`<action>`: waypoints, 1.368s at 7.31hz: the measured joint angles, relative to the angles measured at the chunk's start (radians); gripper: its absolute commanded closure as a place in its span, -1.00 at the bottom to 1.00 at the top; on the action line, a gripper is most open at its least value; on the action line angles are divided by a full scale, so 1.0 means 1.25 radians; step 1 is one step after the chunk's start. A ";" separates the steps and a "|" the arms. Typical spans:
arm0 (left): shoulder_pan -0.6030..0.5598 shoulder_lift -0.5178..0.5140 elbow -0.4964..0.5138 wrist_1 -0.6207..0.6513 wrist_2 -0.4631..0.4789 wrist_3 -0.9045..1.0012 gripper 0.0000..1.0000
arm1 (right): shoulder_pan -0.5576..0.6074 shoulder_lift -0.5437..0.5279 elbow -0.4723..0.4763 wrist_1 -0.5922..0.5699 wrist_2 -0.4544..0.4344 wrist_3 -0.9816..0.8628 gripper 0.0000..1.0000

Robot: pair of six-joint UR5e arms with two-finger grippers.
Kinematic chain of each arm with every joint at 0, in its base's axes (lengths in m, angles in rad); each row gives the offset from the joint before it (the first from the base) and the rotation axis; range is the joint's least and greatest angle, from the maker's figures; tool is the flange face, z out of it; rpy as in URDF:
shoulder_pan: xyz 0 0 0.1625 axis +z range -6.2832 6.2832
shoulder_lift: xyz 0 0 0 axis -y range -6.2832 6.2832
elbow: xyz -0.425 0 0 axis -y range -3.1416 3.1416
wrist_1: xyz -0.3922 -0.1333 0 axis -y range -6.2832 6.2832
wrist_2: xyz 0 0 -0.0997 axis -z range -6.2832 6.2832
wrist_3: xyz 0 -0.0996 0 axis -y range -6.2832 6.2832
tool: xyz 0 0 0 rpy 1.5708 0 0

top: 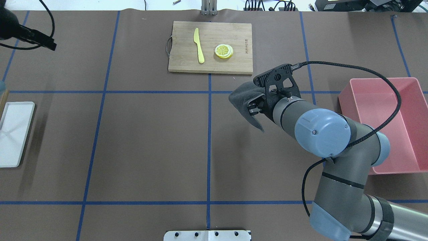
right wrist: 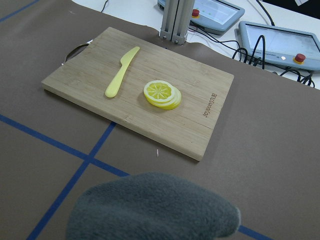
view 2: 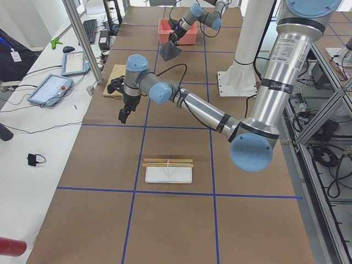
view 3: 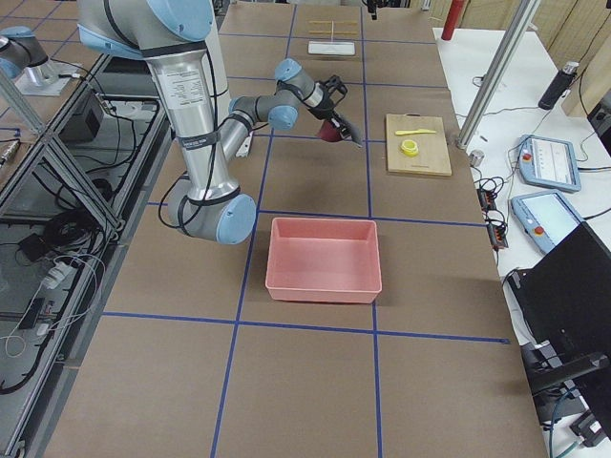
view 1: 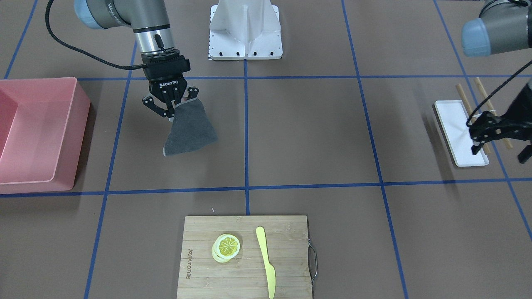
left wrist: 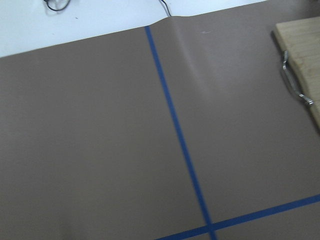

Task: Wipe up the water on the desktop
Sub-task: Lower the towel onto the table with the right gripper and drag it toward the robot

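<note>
**Status: cloth held above desktop**

The right gripper (view 1: 171, 109) is closed on the top edge of a grey cloth (view 1: 189, 131). The cloth hangs down over the desktop (view 1: 311, 133), in the rectangle between the pink bin (view 1: 66, 124) and the centre tape line (view 1: 246, 133). Whether its lower edge touches the surface cannot be told.

The left gripper (view 1: 501, 151) hangs off to one side of the white tray (view 1: 453, 120), fingers spread wide and empty. Two chopsticks (view 1: 464, 99) lie across the tray.

The brown desktop, marked with blue tape, spans all views. A bamboo board (view 1: 291, 249) rests at its far edge and carries lemon slices (view 1: 226, 247) and a yellow knife (view 1: 266, 261), side by side and apart.
</note>
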 measured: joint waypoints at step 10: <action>-0.308 0.159 0.348 -0.054 -0.182 0.437 -0.98 | 0.065 0.033 -0.024 -0.541 0.112 -0.101 1.00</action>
